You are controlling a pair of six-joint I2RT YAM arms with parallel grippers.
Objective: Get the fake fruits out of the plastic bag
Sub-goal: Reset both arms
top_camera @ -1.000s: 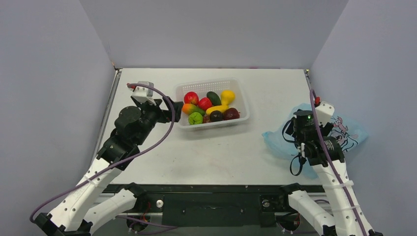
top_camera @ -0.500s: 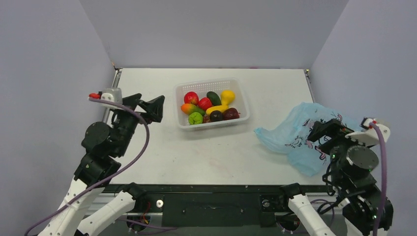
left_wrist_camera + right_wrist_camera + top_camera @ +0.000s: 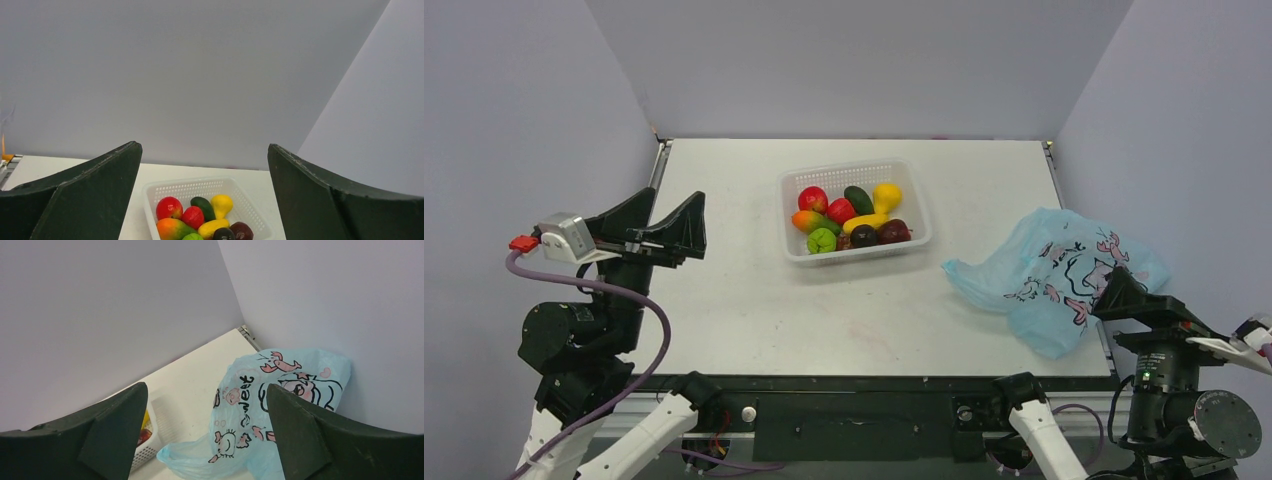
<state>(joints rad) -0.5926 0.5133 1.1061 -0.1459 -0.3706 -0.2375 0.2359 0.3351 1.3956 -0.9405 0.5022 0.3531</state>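
The light blue plastic bag [image 3: 1059, 272] lies flat and crumpled at the table's right edge, with its cartoon prints up; it also shows in the right wrist view [image 3: 260, 410]. The fake fruits lie in the white basket [image 3: 914, 205]: red apple [image 3: 812, 198], mango [image 3: 808, 221], lime [image 3: 821, 241], banana [image 3: 865, 221] and a dark purple one [image 3: 893, 231]. They show too in the left wrist view, apple [image 3: 169, 207] among them. My left gripper [image 3: 662, 218] is open and empty, raised left of the basket. My right gripper [image 3: 1129, 297] is open and empty, near the bag's front corner.
The basket also holds a yellow pear [image 3: 886, 195], a dark green avocado [image 3: 858, 199] and a small red fruit [image 3: 840, 210]. Grey walls close in the table on the left, back and right.
Both arms have pulled back toward the near edge and risen. My right gripper has let go of the bag, which now lies spread on the table. My left gripper has drawn away from the basket.
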